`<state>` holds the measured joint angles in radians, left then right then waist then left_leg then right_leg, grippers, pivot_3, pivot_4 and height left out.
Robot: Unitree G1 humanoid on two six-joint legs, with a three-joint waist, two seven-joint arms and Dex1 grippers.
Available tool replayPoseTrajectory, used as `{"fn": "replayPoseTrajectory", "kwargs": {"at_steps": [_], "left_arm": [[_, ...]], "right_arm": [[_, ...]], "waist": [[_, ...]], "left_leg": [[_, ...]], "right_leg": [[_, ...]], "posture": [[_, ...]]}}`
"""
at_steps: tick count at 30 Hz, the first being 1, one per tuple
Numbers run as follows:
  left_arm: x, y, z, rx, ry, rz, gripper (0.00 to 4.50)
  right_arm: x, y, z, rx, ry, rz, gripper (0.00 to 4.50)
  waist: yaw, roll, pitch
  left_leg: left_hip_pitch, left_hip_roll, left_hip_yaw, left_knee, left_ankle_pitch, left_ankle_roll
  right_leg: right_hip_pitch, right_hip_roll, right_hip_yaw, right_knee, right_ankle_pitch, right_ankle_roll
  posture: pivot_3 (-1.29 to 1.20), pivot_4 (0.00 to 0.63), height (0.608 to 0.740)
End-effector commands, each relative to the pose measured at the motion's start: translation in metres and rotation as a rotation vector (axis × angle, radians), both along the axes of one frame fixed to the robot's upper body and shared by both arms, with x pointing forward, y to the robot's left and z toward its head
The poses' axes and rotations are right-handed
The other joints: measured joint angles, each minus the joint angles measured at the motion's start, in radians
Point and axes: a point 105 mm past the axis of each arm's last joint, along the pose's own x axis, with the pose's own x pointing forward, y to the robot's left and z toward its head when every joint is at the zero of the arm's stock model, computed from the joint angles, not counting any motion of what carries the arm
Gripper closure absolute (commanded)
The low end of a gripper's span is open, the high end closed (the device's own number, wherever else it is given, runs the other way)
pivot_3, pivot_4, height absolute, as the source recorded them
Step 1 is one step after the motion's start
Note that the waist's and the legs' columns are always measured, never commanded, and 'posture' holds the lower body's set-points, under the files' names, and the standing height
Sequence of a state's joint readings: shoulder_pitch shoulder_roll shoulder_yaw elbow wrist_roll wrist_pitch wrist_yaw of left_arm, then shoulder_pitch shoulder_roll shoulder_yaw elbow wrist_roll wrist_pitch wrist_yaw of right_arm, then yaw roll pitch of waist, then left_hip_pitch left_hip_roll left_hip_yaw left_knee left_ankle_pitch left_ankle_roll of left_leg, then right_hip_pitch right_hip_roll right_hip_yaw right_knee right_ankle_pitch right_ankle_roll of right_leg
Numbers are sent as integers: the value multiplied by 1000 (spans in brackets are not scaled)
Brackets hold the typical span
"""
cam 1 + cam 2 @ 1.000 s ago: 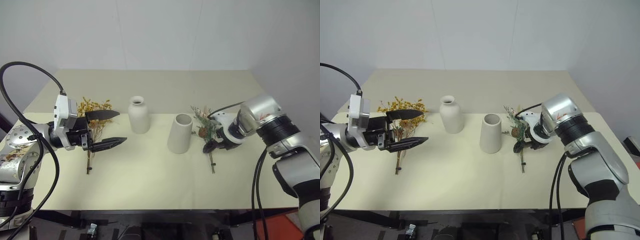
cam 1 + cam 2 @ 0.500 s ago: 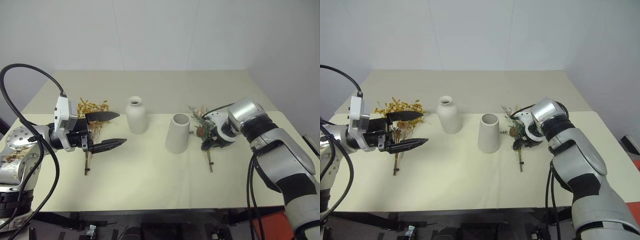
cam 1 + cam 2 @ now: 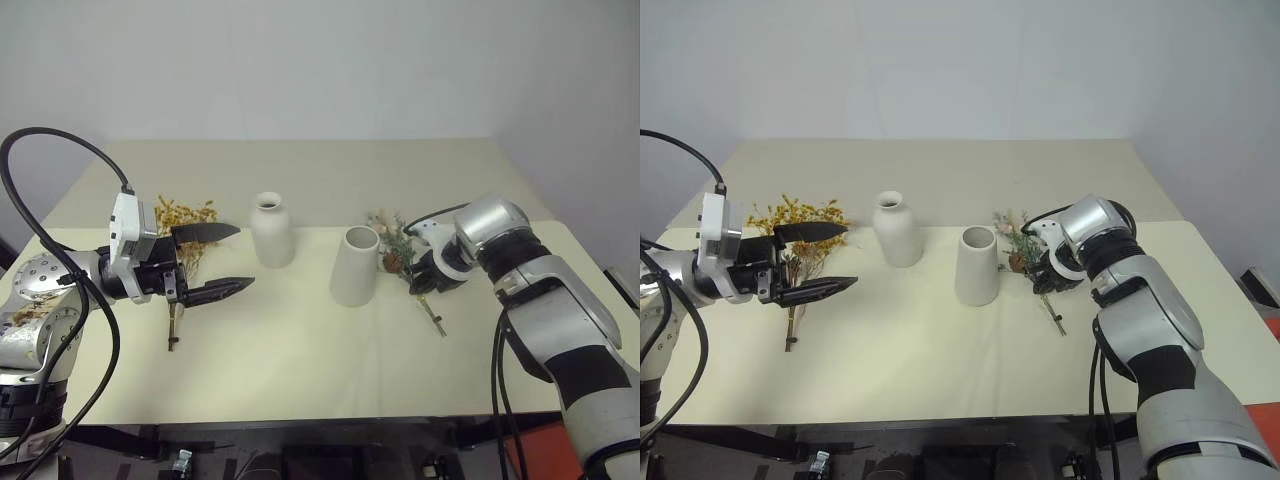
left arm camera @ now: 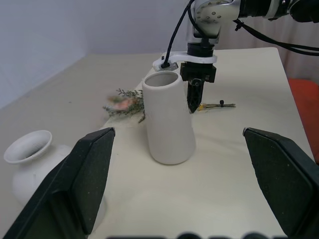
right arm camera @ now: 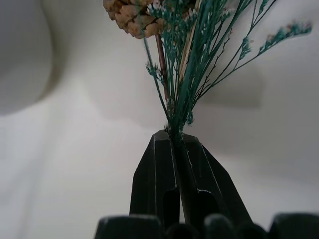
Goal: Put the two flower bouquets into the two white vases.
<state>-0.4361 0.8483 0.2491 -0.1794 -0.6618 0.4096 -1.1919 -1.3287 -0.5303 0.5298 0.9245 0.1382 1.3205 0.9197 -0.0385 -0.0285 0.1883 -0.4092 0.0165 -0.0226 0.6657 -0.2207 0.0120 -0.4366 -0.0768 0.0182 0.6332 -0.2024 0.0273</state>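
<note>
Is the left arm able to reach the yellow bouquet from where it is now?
Probably yes. The left end effector hangs open just beside the yellow bouquet, which lies on the table with its stem exposed. Nothing stands between them; the bottle vase is off to the side.

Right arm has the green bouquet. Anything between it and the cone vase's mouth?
Nothing visible. The right gripper is shut on the green bouquet, right beside the cone vase, whose mouth is open and unobstructed.

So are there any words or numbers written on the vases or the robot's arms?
No readable text anywhere.
Bottle-shaped vase: plain white, no writing.
Cone vase: plain white, no writing.
Right arm's silver shell: a small reddish mark, too small to read.
</note>
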Motion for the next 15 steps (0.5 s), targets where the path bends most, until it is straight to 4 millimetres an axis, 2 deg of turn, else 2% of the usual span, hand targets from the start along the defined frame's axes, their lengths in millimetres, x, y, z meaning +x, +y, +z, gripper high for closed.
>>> {"fn": "replayPoseTrajectory", "kwargs": {"at_steps": [1, 7, 11, 15], "left_arm": [[15, -15, 16, 6, -79, -12, 0], [56, -55, 26, 85, -75, -5, 0], [62, -76, 34, 93, -60, -93, 0], [67, -92, 39, 108, -37, -174, 0]], "right_arm": [[7, -12, 31, 36, -110, -67, 4465], [19, -23, 60, 138, -311, -138, 4465], [24, -24, 81, 185, -480, -138, 4465], [19, -20, 119, 291, -791, -119, 4465]], "waist": [[9, 0, 0], [21, 0, 0], [16, 0, 0], [15, 0, 0]], "left_leg": [[0, 0, 0, 0, 0, 0], [-1, -1, 0, 0, 0, 0], [-2, -1, 1, 0, 0, 0], [-6, -1, 0, -1, 0, 0]], "right_leg": [[0, 0, 0, 0, 0, 0], [0, 0, 0, -1, 1, 1], [-1, 0, 1, -1, 1, 1], [-4, 0, 0, -1, 1, 1]], "posture": [[0, 150, 740], [0, 150, 740], [0, 150, 740], [0, 150, 740]]}}
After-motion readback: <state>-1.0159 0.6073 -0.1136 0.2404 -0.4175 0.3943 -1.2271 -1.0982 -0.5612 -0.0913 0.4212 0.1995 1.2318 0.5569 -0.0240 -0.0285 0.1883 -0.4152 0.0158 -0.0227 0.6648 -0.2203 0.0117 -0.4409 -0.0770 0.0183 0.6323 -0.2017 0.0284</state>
